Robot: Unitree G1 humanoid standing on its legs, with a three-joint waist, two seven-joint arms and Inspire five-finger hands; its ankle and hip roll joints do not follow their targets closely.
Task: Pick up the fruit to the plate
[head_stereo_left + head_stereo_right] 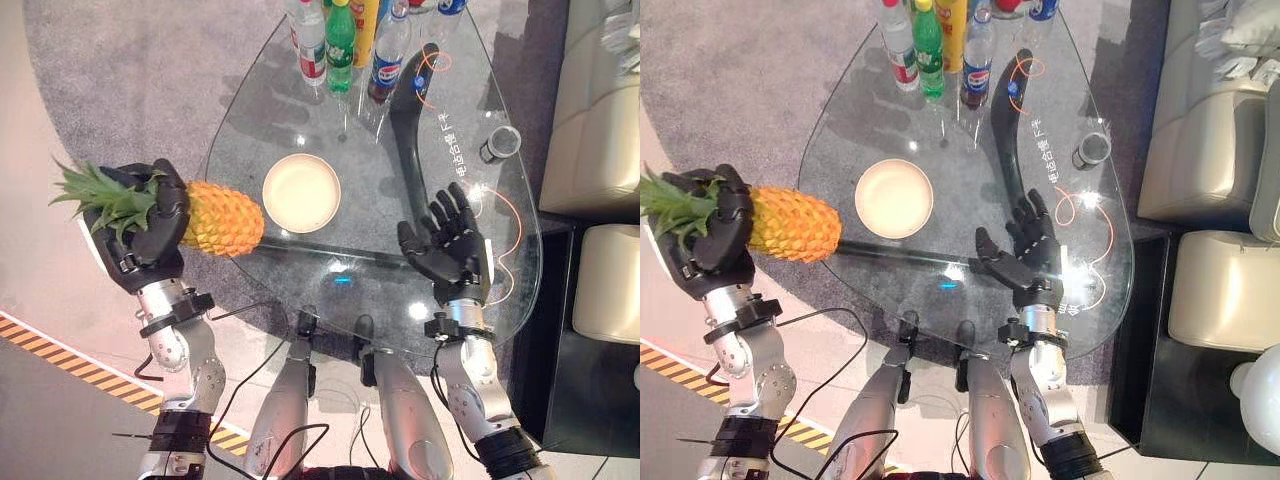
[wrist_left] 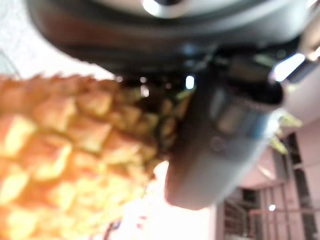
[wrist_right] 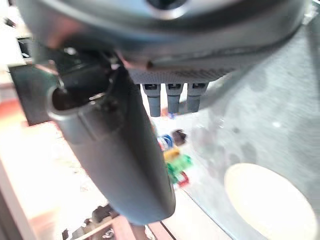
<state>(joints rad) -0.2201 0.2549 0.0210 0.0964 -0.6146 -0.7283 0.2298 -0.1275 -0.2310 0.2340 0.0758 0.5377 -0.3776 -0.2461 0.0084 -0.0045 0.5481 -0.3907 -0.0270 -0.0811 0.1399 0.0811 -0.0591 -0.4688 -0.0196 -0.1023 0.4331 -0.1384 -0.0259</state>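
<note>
A pineapple [image 1: 220,218] with green leaves [image 1: 100,195] is held sideways at the left edge of the glass table [image 1: 300,110], off the surface. My left hand [image 1: 150,235] is shut on its crown end; its orange skin [image 2: 60,160] fills the space past the thumb in the left wrist view. A cream plate [image 1: 301,192] lies on the glass just right of the fruit, also seen as the plate [image 3: 270,202] in the right wrist view. My right hand [image 1: 450,245] hovers open over the table's near right part, holding nothing.
Several drink bottles [image 1: 340,40] stand at the table's far edge. A dark cup [image 1: 500,143] sits at the right rim. A black curved support [image 1: 408,130] runs under the glass. Cream sofas [image 1: 600,110] stand to the right, grey carpet around.
</note>
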